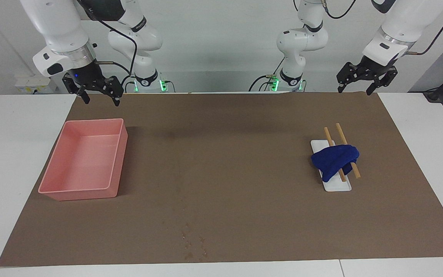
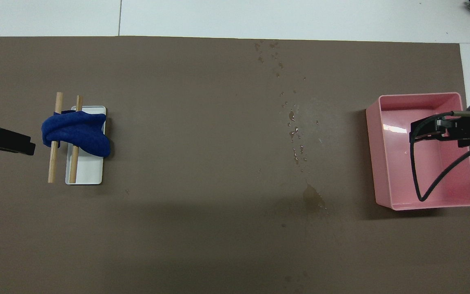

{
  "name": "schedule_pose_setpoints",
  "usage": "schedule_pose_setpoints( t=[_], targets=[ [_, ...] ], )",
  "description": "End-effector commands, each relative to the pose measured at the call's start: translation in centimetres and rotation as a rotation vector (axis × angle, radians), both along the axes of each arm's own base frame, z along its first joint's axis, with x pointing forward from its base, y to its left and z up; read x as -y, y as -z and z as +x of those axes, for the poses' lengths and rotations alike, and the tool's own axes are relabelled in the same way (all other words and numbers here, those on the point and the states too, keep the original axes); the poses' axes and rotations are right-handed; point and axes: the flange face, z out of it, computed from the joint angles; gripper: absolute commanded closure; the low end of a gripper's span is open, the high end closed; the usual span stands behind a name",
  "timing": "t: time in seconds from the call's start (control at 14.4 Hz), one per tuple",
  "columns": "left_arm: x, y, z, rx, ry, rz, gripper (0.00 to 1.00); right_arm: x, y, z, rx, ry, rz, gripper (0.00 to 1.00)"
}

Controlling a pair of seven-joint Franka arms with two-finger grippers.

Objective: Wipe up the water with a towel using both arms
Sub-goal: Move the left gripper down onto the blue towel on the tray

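Observation:
The blue towel point(image 1: 335, 159) lies bunched over two wooden rods point(image 1: 340, 134) on a small white tray point(image 1: 338, 186), toward the left arm's end of the table; it also shows in the overhead view point(image 2: 78, 130). The water point(image 2: 312, 200) is a faint darker smudge on the brown mat, beside the pink bin's nearer corner; in the facing view point(image 1: 171, 134) it barely shows. My left gripper point(image 1: 354, 91) is open and empty, raised over the towel's end of the mat. My right gripper point(image 1: 102, 102) is open and empty, raised over the pink bin's nearer end point(image 2: 414, 132).
A pink bin point(image 1: 58, 190) stands toward the right arm's end point(image 2: 382, 163). A trail of small dark specks point(image 2: 294, 130) runs from mid-mat to the mat's edge farthest from the robots point(image 1: 189, 238). The brown mat point(image 1: 244, 173) covers most of the white table.

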Motion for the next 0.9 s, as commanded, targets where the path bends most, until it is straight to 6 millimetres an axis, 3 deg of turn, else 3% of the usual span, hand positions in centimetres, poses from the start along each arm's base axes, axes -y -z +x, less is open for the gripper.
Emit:
schedule_pose_setpoints(
  t=[0.0,0.35,0.69,0.83],
  targets=[
    [-0.2,0.1,-0.7,0.013,-0.012,-0.002,0.0,0.2,-0.1,-0.7,0.007,-0.014,0.015,0.0],
    [-0.1,1.0,-0.2,0.07,-0.032,-0.004,0.0,0.2,-0.1,-0.7,0.005,-0.016,0.015,0.0],
    [-0.2,8.1,4.2,0.269,-0.199,0.156,0.0,0.2,0.0,-0.6,0.005,-0.013,0.015,0.0],
    [1.5,11.8,6.4,0.293,-0.244,0.232,0.0,0.2,-0.1,-0.7,0.007,-0.011,0.015,0.0]
  ],
)
